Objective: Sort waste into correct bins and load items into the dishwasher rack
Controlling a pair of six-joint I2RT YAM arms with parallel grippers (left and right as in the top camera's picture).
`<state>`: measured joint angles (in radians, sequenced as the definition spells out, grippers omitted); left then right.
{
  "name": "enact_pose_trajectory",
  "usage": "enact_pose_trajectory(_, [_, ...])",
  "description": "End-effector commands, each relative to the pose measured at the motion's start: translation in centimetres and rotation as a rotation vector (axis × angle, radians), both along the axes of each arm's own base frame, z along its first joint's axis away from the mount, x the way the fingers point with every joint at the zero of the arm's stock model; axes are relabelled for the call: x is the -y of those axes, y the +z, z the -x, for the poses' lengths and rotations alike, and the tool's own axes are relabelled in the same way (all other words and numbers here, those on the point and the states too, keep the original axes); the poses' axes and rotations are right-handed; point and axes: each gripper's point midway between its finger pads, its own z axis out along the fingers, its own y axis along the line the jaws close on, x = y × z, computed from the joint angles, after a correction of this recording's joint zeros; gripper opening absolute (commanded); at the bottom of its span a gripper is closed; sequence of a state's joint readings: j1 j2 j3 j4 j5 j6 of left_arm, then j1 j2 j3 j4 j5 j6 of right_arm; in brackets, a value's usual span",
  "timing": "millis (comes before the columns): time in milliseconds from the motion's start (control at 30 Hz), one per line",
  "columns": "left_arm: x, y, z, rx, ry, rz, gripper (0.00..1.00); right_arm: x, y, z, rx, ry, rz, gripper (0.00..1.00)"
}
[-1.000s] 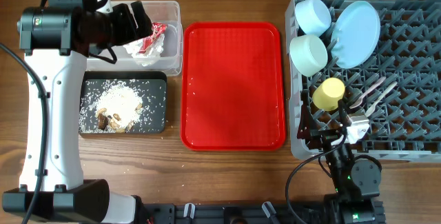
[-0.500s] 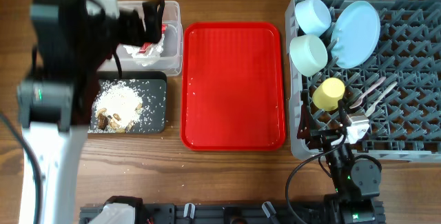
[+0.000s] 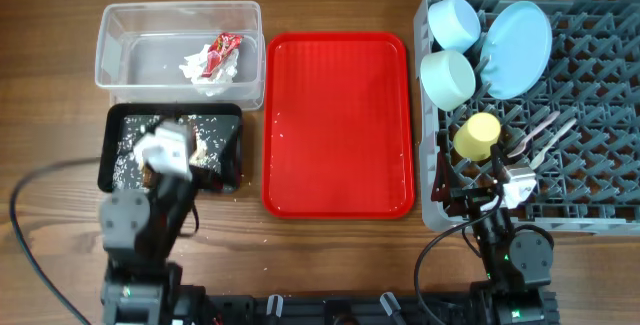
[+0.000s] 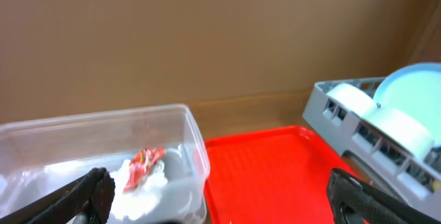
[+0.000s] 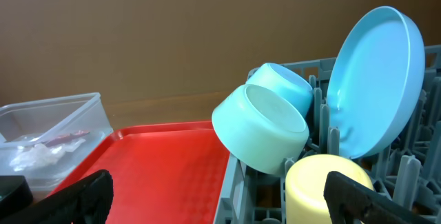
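Overhead, the left tool [image 3: 166, 152] sat high over the black tray [image 3: 228, 125], and the left wrist view caught its fingers [image 4: 89, 195] spread wide apart, nothing held between them. Beneath it, loose food scraps [image 3: 124, 165] lay scattered in that tray. Just behind, touching the tray's far edge, stood the clear tub [image 3: 120, 25], and inside it the red wrapper [image 3: 224, 47] rested on the crumpled napkin [image 3: 198, 69].

Over on the other side, the right tool [image 3: 505, 179] hung at the near edge of the dishwasher rack [image 3: 600, 115]. The right wrist view showed its fingers [image 5: 86, 195] fully parted as well, gripping nothing. Right in front of it sat the yellow cup [image 3: 478, 135], with the pale pink spoon and white fork [image 3: 545, 130] lying just beside it among the pegs. Further back the two bowls [image 3: 447, 77] were tipped on their sides, one behind the other, and the blue plate [image 3: 518, 47] stood on edge next to them.

Between the bins and the rack the red serving tray [image 3: 340, 125] lay flat on the wooden bench [image 3: 60, 115].
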<state>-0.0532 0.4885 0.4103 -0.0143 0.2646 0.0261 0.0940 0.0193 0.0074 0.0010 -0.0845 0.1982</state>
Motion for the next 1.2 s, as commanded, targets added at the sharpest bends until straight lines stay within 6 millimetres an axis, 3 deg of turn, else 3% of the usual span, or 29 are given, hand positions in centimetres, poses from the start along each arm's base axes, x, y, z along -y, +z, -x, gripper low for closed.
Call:
enact_pose_trajectory(0, [-0.3,-2.2,1.5,0.034,-0.01,-0.013,1.0,0.1,0.1,0.0,0.006,-0.01,-0.012,1.0])
enact_pose_trajectory(467, [-1.7,-6.4,3.0,0.083,0.047,-0.015,1.0,0.1,0.1,0.0,0.006,-0.01,-0.013,1.0])
enact_pose_trajectory(667, [-2.3,-7.5,2.9,0.094,0.081,-0.017,1.0,0.1,0.1,0.0,0.006,-0.01,-0.012,1.0])
enact_pose_trajectory(933, [-2.4,-7.4,3.0,0.128,0.085,-0.018,1.0,0.1,0.1,0.0,0.006,-0.01,-0.012,0.99])
enact_pose_trajectory(1033, [-2.4,-9.2,3.0,0.05,0.084,-0.016,1.0,0.1,0.1,0.0,0.006,-0.01,-0.012,1.0])
enact_pose_trajectory(1167, [-2.3,-9.3,3.1,0.046,0.077,-0.009,1.0,0.1,0.1,0.0,0.006,-0.01,-0.012,1.0])
